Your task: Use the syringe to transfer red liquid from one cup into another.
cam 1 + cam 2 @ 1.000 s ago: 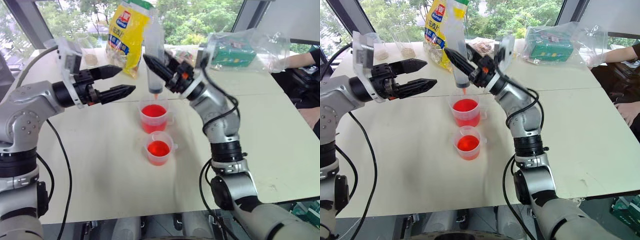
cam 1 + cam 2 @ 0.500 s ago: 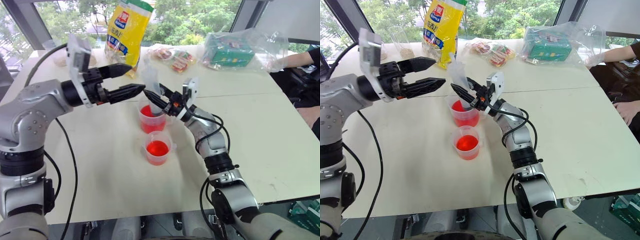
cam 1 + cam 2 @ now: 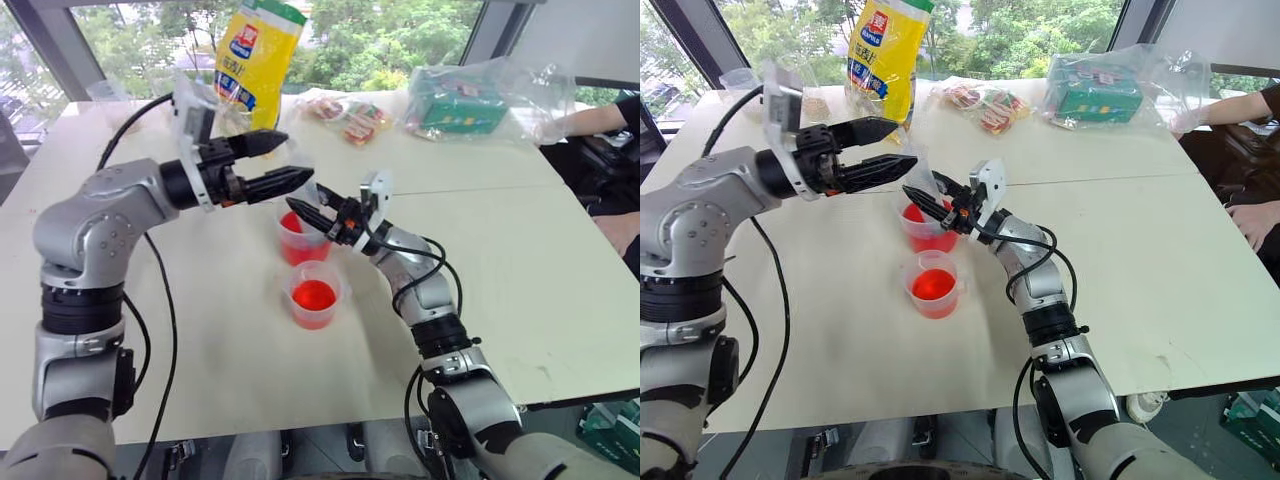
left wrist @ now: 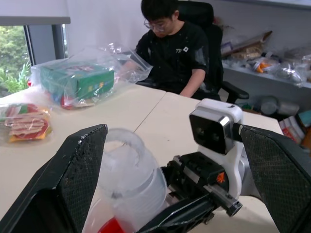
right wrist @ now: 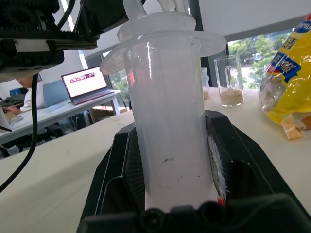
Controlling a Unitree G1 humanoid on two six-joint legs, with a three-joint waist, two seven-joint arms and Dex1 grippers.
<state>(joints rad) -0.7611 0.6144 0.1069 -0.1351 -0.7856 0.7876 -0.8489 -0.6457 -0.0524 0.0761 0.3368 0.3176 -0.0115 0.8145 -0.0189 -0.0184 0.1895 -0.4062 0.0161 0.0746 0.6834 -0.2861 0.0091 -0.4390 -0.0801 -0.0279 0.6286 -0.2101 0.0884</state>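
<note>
We see right gripper (image 3: 922, 198) clamped on syringe (image 5: 170, 121), barrel standing in tall cup (image 3: 930, 235) of red liquid (image 3: 915, 214). Left gripper (image 3: 895, 147) spread wide just above syringe top. Short cup (image 3: 935, 284) just beside, on table (image 3: 1160, 270).

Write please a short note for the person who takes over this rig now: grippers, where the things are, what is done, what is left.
Right gripper: shut on the syringe, lowered into the taller cup of red liquid.
Left gripper: open, at the syringe's top, its fingers on either side of the plunger.
Shorter cup: nearer the robot, already with red liquid.
Done: syringe in the source cup.
Left: pull the plunger, move over, empty into the shorter cup.
</note>
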